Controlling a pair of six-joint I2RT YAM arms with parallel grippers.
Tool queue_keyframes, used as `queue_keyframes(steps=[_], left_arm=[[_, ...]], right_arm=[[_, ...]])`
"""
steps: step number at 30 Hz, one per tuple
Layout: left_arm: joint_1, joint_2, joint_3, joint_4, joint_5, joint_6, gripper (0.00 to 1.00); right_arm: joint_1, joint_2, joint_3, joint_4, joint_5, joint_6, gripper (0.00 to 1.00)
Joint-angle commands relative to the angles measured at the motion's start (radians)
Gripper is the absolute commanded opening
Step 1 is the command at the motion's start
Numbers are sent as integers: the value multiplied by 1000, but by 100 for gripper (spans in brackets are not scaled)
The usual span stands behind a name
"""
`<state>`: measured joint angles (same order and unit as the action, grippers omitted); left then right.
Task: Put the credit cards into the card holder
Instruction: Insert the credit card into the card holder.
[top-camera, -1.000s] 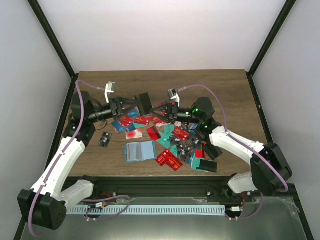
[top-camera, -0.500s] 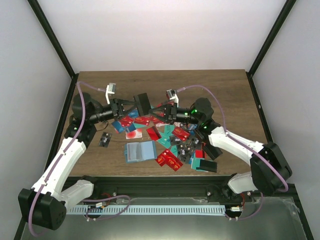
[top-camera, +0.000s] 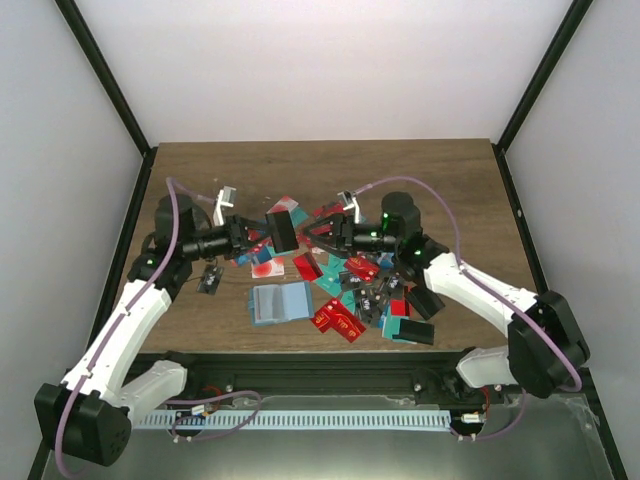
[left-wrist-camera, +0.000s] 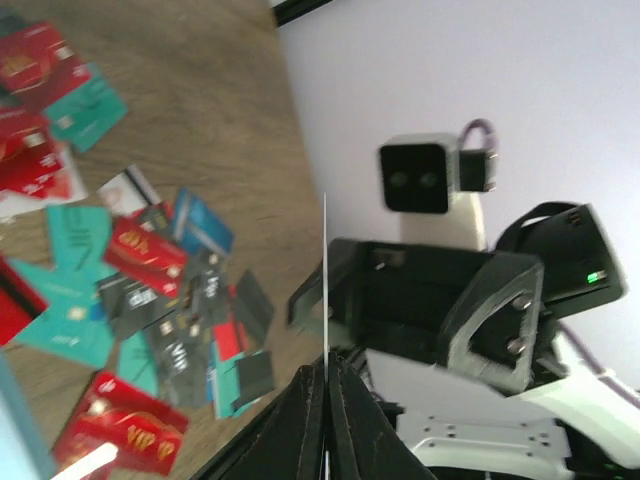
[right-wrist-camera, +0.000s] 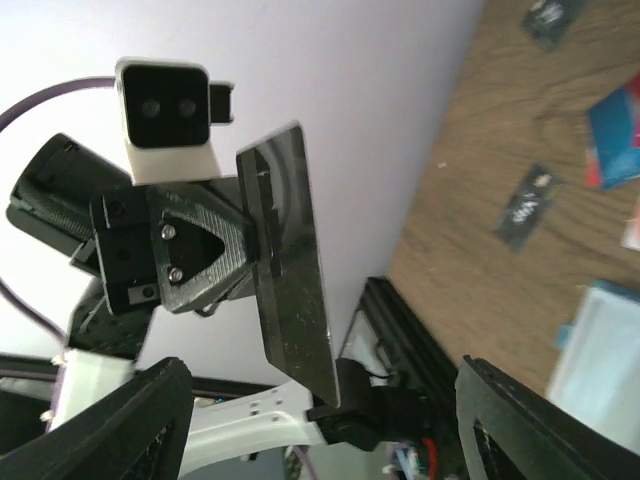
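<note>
Top external view is showing me the left jaws (top-camera: 268, 236) pinching a dark card (top-camera: 283, 230) by one edge. They are holding it up off the surface (top-camera: 430, 180), with its flat face turned up toward the top camera. The right jaws (top-camera: 318, 232) are sitting just beside that card, on the side away from the left arm. They are spread wide and gripping nothing. In the right wrist view I am seeing both of that arm's own fingers far apart, and the card is touching neither.

What I am weighing is where the card holder (top-camera: 280, 303) lies from the held card. It is resting flat on the surface, almost straight toward the arm bases from the card, lower down and well apart from it. Its long axis is running left to right, across the line from card to holder. It is looking laid open to me, though I cannot make out the pockets.

The holder is sitting between the two arms, a little left of middle. I am judging the left arm the nearer, and it is the one carrying the card. The other credit cards (top-camera: 350, 278) are lying scattered to the holder's right, beneath the right arm.

I am reckoning the coming move means lowering the card toward the bases and tipping it to meet a pocket mouth.
</note>
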<state>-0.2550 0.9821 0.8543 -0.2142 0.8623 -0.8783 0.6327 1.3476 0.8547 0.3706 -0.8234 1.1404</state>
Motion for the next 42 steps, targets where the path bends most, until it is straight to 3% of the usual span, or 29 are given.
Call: queue_keyframes(steps=[1,13,32,42], left_arm=[[9,-15,-30,-237,-76,166,4],[32,-16,-169,-399,-225,300,4],[43,104,-279,-243,-253,335,4],[42,264,-321,-80,-54,361,4]], right_arm=[[-67,-63,-2,-262,33,-174,75],[-105,-47,-101,-309,15,-240,77],[-105,-14,-130,-311,35,-279,78],[-105,45,-138,-302,33,-299,78]])
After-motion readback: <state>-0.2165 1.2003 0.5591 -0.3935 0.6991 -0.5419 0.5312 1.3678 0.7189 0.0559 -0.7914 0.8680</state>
